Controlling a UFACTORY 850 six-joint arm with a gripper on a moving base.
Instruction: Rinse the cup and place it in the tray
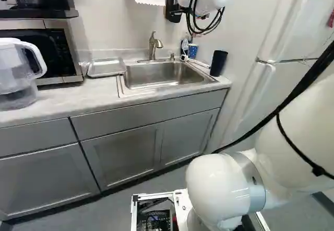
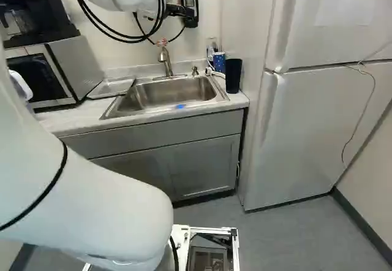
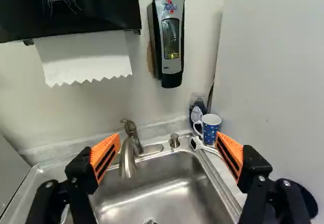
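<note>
My gripper (image 2: 177, 10) hangs in front of the wall above the sink in the right base view. In the wrist view the gripper (image 3: 166, 147) is open, nothing between its orange pads. Ahead of one finger, a blue patterned mug (image 3: 210, 128) stands upright in the corner behind the sink. A dark cup (image 1: 218, 63) stands beside it on the counter right of the sink in the left base view; that same finger partly hides it in the wrist view. The silver tray (image 1: 106, 67) lies left of the sink, bearing nothing visible.
The sink (image 1: 162, 76) has a curved faucet (image 3: 129, 150) at its back. A soap dispenser (image 3: 170, 39) and a paper towel holder (image 3: 71, 6) hang on the wall. A microwave (image 1: 52, 48) and a water pitcher (image 1: 18, 71) stand left; the fridge (image 2: 318, 111) stands right.
</note>
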